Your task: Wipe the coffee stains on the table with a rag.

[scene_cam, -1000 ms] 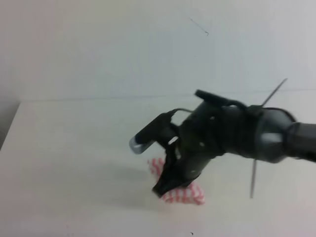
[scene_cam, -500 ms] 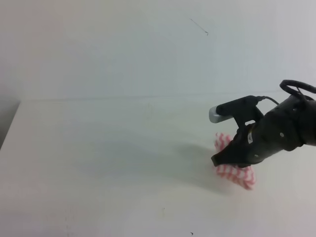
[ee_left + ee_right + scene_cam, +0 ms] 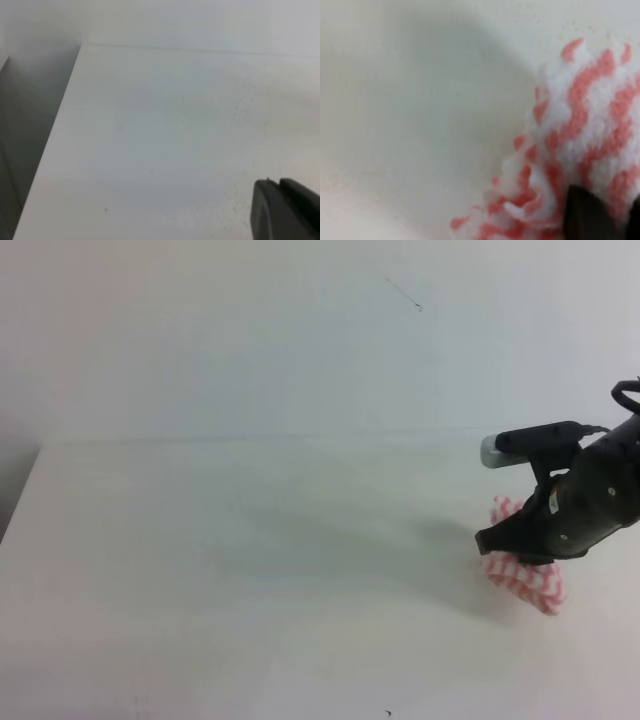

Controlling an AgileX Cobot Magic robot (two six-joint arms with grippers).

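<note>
Where the white table runs toward its right edge, everything of note sits close together.

Right gripper: low over the table, tilted down onto the rag; its dark body hides the fingertips in the high view.
Right fingers: one dark tip shows at the bottom of the right wrist view, pressed into the fabric; whether the pair is clamped on the cloth or standing apart cannot be told.
Rag: pink-and-white zigzag cloth, lying on the table directly under the fingers and sticking out below and to the right of them; one corner peeks out above them. In the right wrist view its fluffy folds fill the space just above and beside the fingertip.
Table: plain white, matte, bare surface stretching well away to the left of the fingers; a soft shadow lies just left of them.
Coffee stains: none can be made out on the visible surface.
Left gripper: only a dark blurred part at the lower right corner of the left wrist view, above bare table; its fingers' state cannot be told.
</note>
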